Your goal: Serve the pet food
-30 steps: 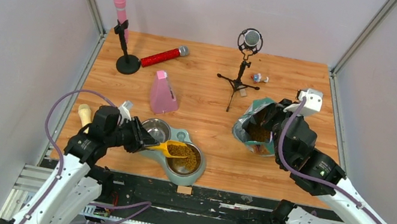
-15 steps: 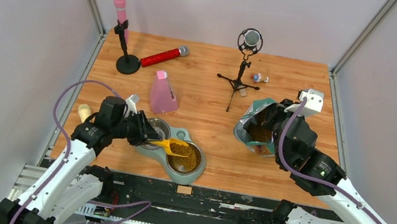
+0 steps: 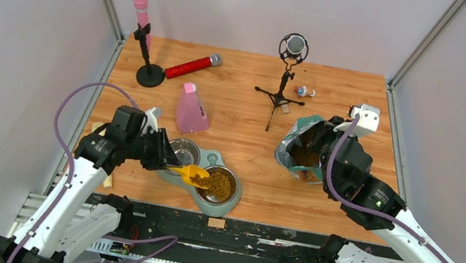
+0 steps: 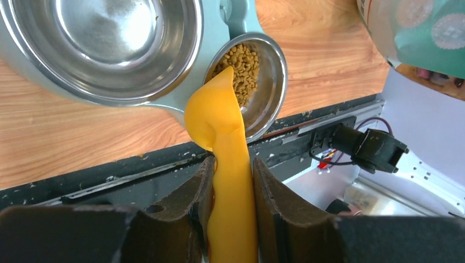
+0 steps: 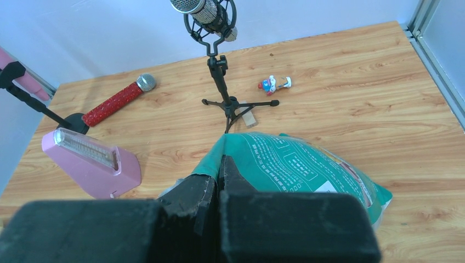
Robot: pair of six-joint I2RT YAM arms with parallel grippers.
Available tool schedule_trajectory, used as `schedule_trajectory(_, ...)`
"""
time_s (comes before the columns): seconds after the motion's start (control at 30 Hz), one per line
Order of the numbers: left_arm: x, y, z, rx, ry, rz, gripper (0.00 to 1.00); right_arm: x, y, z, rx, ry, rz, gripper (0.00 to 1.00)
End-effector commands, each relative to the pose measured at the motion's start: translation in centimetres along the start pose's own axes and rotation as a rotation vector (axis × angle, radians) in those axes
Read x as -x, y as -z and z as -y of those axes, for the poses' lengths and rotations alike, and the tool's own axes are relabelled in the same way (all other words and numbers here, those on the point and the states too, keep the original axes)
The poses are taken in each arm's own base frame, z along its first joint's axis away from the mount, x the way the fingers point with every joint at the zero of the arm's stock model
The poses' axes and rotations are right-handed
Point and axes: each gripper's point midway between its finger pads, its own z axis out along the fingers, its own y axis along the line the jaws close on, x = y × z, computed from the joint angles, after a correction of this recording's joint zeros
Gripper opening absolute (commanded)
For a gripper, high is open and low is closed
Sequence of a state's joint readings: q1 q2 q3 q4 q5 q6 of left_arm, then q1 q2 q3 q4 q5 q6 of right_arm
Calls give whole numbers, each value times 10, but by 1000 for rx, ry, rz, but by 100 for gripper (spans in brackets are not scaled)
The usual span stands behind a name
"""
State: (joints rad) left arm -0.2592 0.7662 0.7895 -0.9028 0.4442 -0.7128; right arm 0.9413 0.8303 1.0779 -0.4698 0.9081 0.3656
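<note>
Now tiny brown kibble (image 4: 239, 64) in bowl (image 4: 276, 82); left end effector (image 4: 230, 164) pinches scoop (image 4: 216, 118), right end effector (image 5: 219, 176) bag (image 5: 296, 164).

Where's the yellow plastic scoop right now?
Top view, near-left of the table: the yellow plastic scoop sits in the left gripper, its tip over the right steel bowl holding brown kibble.

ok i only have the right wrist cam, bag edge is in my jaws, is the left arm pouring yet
observer: yes, left jaws are shut on the yellow scoop, tipped down with its tip over the kibble bowl
operator: anything in the other bowl
observer: no, the second steel bowl is empty; kibble lies only in the one under the scoop
operator: can you see into my bag
observer: yes, top view shows the teal bag open with kibble inside
</note>
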Motion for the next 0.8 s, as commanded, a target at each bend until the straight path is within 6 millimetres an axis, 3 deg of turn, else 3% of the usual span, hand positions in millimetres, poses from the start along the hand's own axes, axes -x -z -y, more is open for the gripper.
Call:
schedule_trajectory(0.0, -2, 15, 4, 12, -52, -19, 0, 60, 9, -4, 19, -204, 160, 0)
schedule_trajectory(0.6, 15, 48, 17, 77, -132, 22, 0, 54, 7, -9, 35, -149, 144, 0)
schedule_trajectory(0.67, 18, 49, 22, 58, -130, 35, 0, 54, 6, -10, 38, -141, 143, 0)
schedule_trajectory(0.77, 30, 54, 49, -46, -124, 91, 0, 51, 4, -12, 41, -111, 135, 0)
